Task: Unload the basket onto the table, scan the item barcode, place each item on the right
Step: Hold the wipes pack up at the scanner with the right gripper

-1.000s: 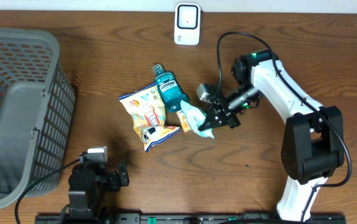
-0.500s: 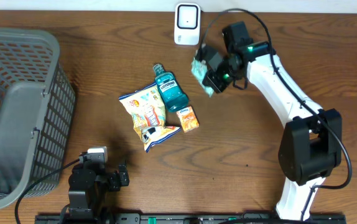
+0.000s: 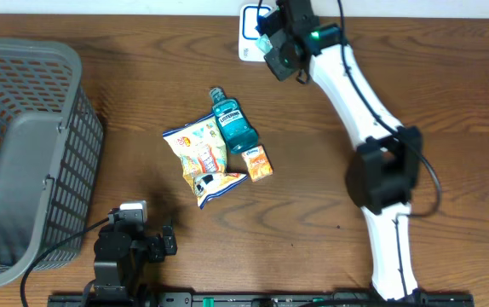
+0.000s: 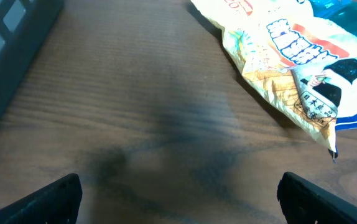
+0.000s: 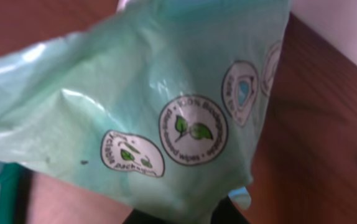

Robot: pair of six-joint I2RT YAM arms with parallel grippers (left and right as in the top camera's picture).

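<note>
Your right gripper (image 5: 177, 214) was pinched shut on the lower edge of the green packet (image 5: 166, 106). The packet's printed face, with its round leaf logos, filled the wrist view, and no barcode showed on that side. From above, the packet hung at the end of the outstretched right arm, directly over the white scanner (image 3: 246, 36) at the far edge of the table (image 3: 330, 188). Whether it touched the scanner could not be told. To do this step well, you probably needed to turn the wrist until the barcode side faced the scanner window, hold the film flat rather than crumpled, and pause there. A soft packet likely sags, so a slow tilt would have served better than a quick sweep. Your left gripper (image 4: 178, 202) rested wide open and empty, low over the table near the snack bag (image 4: 290, 56), well apart from the scanning.
</note>
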